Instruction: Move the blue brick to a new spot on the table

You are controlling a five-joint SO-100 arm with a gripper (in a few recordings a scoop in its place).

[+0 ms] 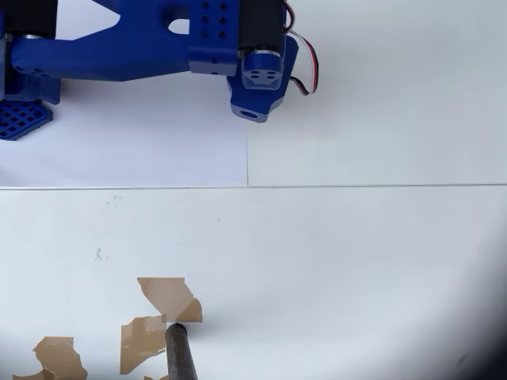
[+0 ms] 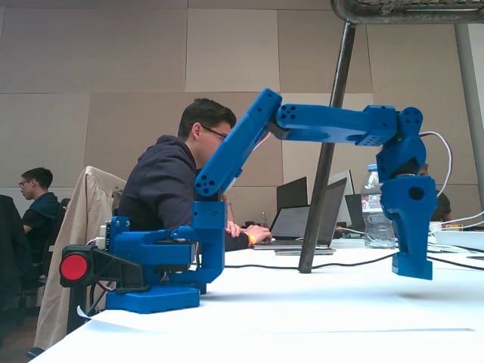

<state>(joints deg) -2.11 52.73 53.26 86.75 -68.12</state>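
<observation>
**Blue arm stretched over the white table, gripper pointing down**

In the overhead view, nearest the bottom edge, several torn tan-brown patches (image 1: 169,298) mark the table (image 1: 333,253), and a dark round pole (image 1: 181,352) stands among them. Farther up, a thin seam line (image 1: 253,187) runs across the surface, with a second seam meeting it from above. Beyond that, the blue robot arm (image 1: 119,47) reaches in from the left, beside a blue perforated grid plate (image 1: 22,119) at the left edge, and ends at the gripper (image 1: 255,99).

In the fixed view the arm's base (image 2: 151,265) sits at the left with a red round knob (image 2: 73,267); the gripper (image 2: 412,268) hangs just above the table (image 2: 302,310) at the right. I cannot tell how far its fingers are parted or whether they hold anything. I cannot find the blue brick in either view. Behind the table, a person in a dark hoodie (image 2: 170,189) works at a laptop (image 2: 302,219).
</observation>
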